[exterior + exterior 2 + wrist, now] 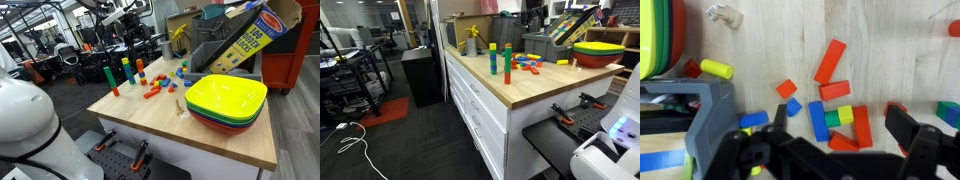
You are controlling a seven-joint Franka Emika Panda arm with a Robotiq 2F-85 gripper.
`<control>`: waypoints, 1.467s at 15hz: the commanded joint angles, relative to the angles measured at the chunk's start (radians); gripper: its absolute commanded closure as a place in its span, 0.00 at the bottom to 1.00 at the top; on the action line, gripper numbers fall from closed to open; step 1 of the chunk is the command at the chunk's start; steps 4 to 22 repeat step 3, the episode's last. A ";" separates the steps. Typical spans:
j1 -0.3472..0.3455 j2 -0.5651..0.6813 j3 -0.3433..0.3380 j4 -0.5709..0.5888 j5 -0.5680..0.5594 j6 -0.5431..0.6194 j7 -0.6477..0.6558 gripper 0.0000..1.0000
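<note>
Blocks [836,105] lie scattered loose on the wooden table [880,30]; none is lifted or gripped, so all handling is left to do. Gripper [845,128] hangs directly above the pile, camera looking straight down, jaws spread wide and empty. Nearest pieces: blue, green and yellow blocks between the fingers. Stacked bowls [658,35] sit at ten o'clock.

A light wooden tabletop [215,140] on white drawers fills the middle of both exterior views. Scattered coloured wooden blocks [152,90] lie centre frame, with a few upright block towers [127,70] to their left. A stack of bright bowls [226,102] sits at right, a grey box [225,52] at upper right.
</note>
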 commanded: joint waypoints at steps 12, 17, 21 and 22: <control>0.000 0.002 0.002 0.002 0.001 -0.005 0.000 0.00; 0.000 0.002 0.002 0.002 0.001 -0.005 0.000 0.00; 0.000 0.002 0.002 0.002 0.001 -0.005 0.000 0.00; 0.000 0.002 0.002 0.002 0.001 -0.005 0.000 0.00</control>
